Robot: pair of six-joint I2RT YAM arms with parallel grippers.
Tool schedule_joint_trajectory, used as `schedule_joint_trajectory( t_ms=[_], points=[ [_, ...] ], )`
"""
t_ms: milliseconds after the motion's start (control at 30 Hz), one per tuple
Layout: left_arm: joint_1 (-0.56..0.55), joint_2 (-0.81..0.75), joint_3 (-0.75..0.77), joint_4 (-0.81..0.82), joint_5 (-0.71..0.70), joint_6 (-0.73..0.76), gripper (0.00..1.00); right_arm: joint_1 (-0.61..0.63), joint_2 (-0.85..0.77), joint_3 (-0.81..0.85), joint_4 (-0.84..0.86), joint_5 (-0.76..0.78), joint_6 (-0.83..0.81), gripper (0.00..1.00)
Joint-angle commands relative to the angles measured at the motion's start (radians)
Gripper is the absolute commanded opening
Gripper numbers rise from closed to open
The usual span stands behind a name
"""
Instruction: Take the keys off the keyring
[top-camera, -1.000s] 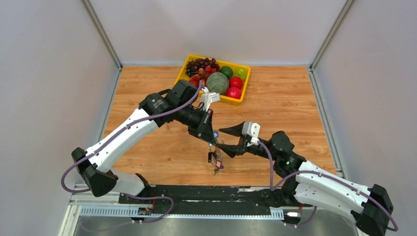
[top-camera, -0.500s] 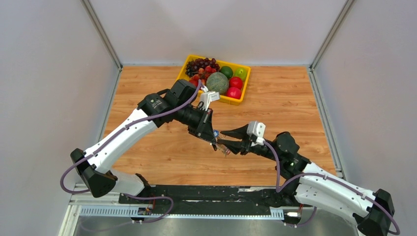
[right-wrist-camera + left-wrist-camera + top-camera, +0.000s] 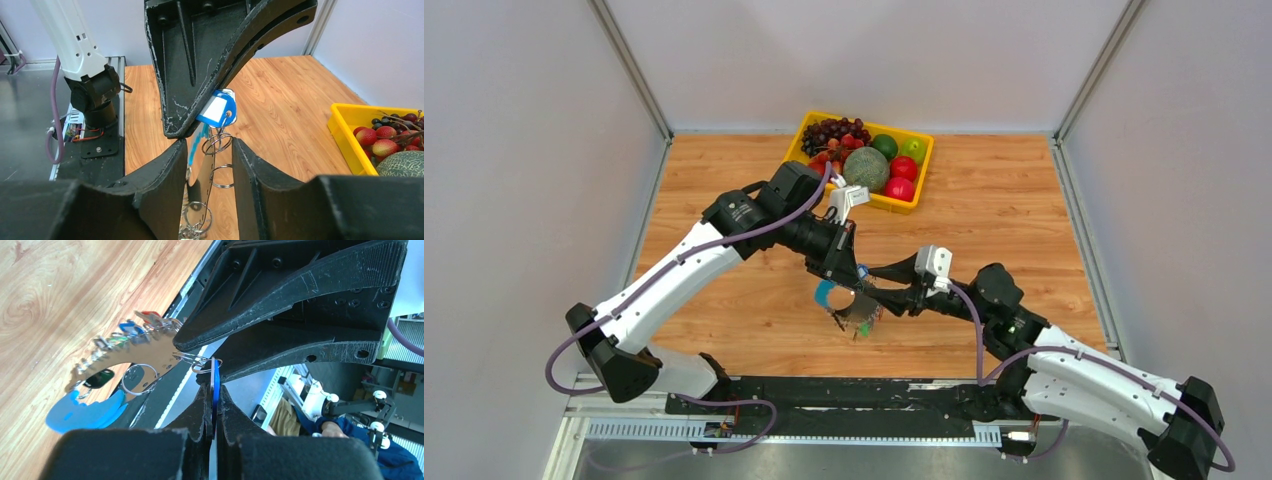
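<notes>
Left fingers [image 3: 198,412] still clenched on blue tag [image 3: 215,110], right fingers [image 3: 165,180] closing astride small rings [image 3: 216,143], keyring [image 3: 825,294] now swung out below.

1. Your top view looks down from above and behind the arm bases, far enough to take in the whole table [image 3: 1024,200].
2. Your left wrist view peers close past the left gripper [image 3: 213,392] toward the table's near edge.
3. Your right wrist view looks close past the right gripper [image 3: 209,150] toward the left arm's base [image 3: 97,100].
4. Both wrist views share the blue tag [image 3: 215,110], seen from opposite sides.
</notes>
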Motion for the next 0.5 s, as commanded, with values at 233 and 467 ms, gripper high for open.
schedule_joint_trajectory(
  t_ms=[233, 467],
  points=[
    [0.001, -0.061, 0.003, 0.057, 0.039, -0.019, 0.0, 0.003, 0.053, 0.092, -0.005, -0.054, -0.003, 0.1],
    [0.003, -0.075, 0.005, 0.084, 0.016, -0.042, 0.0, 0.002, 0.002, 0.068, -0.036, -0.038, -0.006, 0.0]
  ],
)
